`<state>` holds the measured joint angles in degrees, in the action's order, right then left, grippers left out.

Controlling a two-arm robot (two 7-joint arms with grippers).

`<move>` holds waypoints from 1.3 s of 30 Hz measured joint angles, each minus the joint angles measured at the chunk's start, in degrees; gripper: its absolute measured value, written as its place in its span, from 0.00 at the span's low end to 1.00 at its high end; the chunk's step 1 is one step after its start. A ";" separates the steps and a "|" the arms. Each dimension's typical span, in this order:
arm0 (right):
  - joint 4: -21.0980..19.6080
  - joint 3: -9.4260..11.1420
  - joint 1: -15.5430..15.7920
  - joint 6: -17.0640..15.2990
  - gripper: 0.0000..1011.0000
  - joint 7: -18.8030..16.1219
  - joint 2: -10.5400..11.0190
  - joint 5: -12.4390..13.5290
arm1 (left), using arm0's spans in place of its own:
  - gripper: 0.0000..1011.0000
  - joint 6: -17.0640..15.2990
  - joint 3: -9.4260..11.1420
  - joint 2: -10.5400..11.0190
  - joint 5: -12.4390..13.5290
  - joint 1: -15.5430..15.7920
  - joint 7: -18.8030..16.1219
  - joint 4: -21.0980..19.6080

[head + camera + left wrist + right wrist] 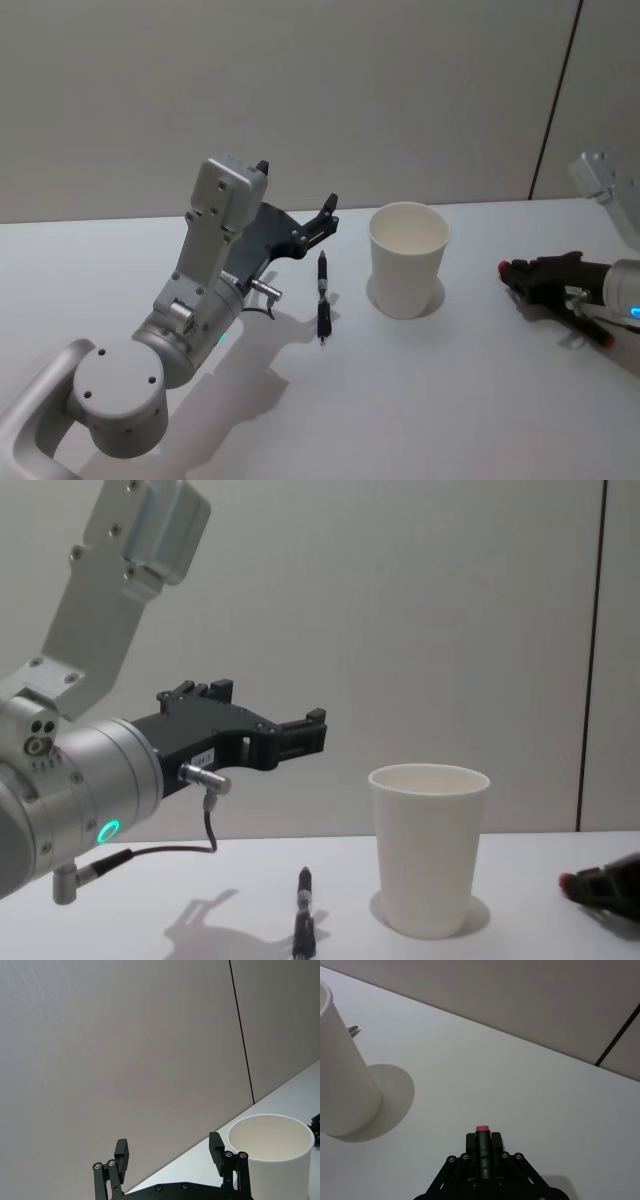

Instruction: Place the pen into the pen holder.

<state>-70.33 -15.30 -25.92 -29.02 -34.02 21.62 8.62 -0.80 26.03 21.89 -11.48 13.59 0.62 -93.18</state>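
A white table (480,400) runs back to a plain grey wall. The pen (322,296) lies flat on it, just left of the cup (407,262) but apart from it. The left gripper (169,1151) hangs in the air up and left of the pen — jaws spread, empty. The right gripper (481,1134) sits low at the table's right, well apart from the cup — jaws closed on a dark, red-tipped object.

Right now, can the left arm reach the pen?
Probably yes: the left gripper hangs open close to the pen, which lies bare, apart from the white paper cup; the right gripper rests beyond it.
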 joint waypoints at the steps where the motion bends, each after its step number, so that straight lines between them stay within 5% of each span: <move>1: 0.21 -0.18 -0.33 0.47 0.17 0.36 -0.30 -0.05 | 0.99 0.00 0.00 0.00 0.00 0.00 0.00 0.00; 20: 1.29 -1.04 -4.09 9.95 0.17 6.61 -3.55 1.70 | 0.99 0.00 0.00 0.00 0.00 0.00 0.00 0.00; 39: 1.88 -1.43 -6.26 24.87 0.17 16.65 -6.27 3.40 | 0.99 0.00 0.00 0.00 0.00 0.00 0.00 0.00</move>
<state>-68.46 -16.73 -32.18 -4.15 -17.36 15.35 12.03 -0.80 26.02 21.89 -11.48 13.59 0.62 -93.18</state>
